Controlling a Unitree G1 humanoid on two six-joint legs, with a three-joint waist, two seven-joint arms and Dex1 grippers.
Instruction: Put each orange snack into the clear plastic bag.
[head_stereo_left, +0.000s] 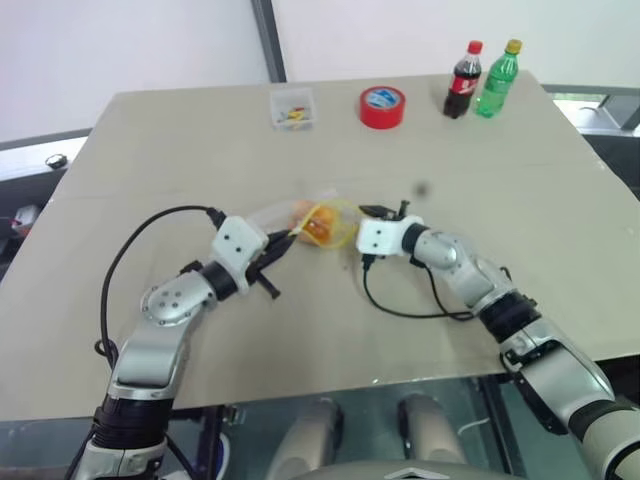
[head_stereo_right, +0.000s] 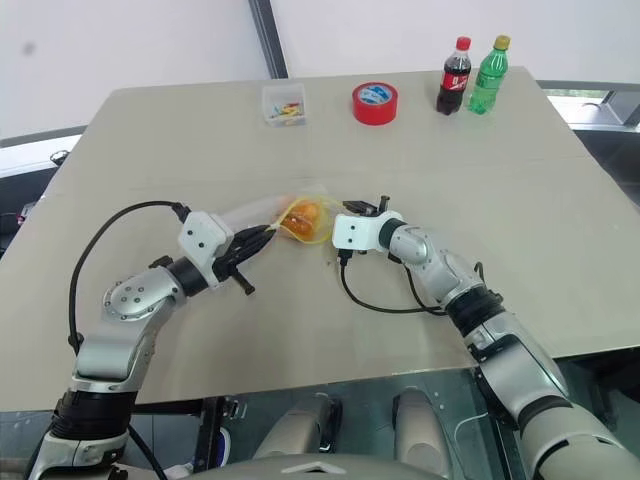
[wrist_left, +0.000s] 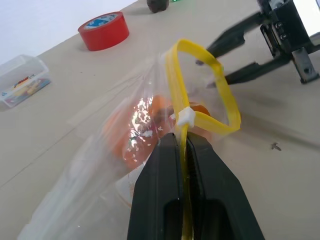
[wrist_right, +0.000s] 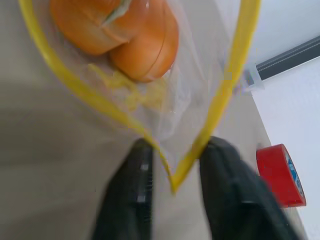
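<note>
Left end effector (wrist_left: 184, 145) is clamped tight on the clear plastic bag (wrist_left: 120, 150) at its yellow seal; both orange snacks (wrist_right: 125, 35) sit inside, just beyond the right end effector (wrist_right: 172, 165), fingers parted astride the seal's corner.

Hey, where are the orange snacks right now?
Both snacks sit inside the clear bag, mid-table between the two grippers, with the left gripper pinching the bag's yellow seal.
</note>
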